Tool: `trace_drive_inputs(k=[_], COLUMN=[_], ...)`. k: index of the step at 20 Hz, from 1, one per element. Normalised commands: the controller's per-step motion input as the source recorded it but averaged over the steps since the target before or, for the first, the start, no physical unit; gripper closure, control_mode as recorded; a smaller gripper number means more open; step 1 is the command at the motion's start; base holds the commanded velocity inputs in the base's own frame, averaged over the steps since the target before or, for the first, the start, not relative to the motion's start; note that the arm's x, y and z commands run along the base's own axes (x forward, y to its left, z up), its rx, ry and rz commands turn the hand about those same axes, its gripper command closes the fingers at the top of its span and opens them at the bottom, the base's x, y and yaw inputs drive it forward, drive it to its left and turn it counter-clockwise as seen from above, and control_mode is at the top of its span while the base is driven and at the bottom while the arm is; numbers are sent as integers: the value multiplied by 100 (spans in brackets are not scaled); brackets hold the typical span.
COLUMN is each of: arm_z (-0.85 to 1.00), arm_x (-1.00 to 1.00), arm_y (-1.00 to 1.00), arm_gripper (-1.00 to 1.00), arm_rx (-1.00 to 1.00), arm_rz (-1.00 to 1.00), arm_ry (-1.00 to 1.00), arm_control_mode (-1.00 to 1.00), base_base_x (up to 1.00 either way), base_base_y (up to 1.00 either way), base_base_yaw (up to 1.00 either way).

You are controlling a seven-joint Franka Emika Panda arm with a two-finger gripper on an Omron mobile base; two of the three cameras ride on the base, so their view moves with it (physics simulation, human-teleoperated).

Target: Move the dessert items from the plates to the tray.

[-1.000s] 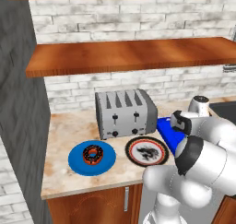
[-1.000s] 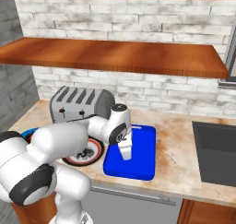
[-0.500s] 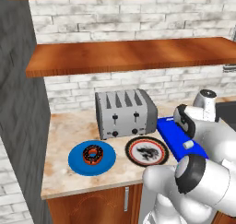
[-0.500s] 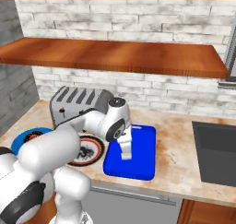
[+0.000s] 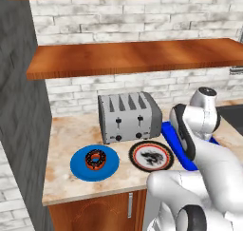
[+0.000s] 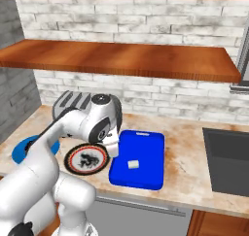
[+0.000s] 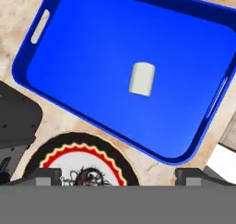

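Observation:
The white stubby piece [image 7: 142, 79] [image 6: 132, 165] lies alone inside the blue rectangular tray [image 7: 69, 43] [image 6: 146, 143] [image 5: 172, 139]. My gripper [image 7: 117, 176] [image 6: 114, 150] hangs open with nothing between its fingers, above the tray's left rim and the edge of the white plate with the dark-red rim [image 7: 78, 154] [image 6: 78, 157] [image 5: 152, 155]; that plate carries no dessert. Farther left, the iced ring doughnut [image 5: 96, 158] rests in the middle of the round blue plate [image 5: 78, 170] [image 6: 19, 150]; my arm hides part of that plate in the right base view.
A silver four-slot toaster [image 5: 129, 116] [image 6: 73, 101] stands just behind both plates. A wooden shelf [image 5: 133, 56] hangs over the counter. A dark sink [image 6: 228, 160] lies to the right of the tray. The grey wall [image 5: 19, 130] closes off the left.
My hand has swung left from over the middle of the tray to its left rim, beside the patterned plate. The white piece stays lying in the tray.

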Motion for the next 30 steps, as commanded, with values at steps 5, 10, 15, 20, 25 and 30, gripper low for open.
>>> trace_drive_inputs(k=[5,10,15,20,25,30], arm_z=[34,5,0,0,0,0], arm_x=[-35,-16,-3,0,4,38], arm_y=[100,100,100,100,100,99], arm_gripper=[-100,-100,-100,-100,-100,-100], arm_rx=[0,0,0,0,0,-2], arm_rz=[31,36,36,37,36,27], arm_ry=[0,0,0,0,-5,-16], arm_control_mode=[-100,-100,-100,-100,-100,-100], base_base_x=[0,0,0,0,0,0], base_base_y=[0,0,0,0,0,0], base_base_yaw=[0,0,0,0,0,0])
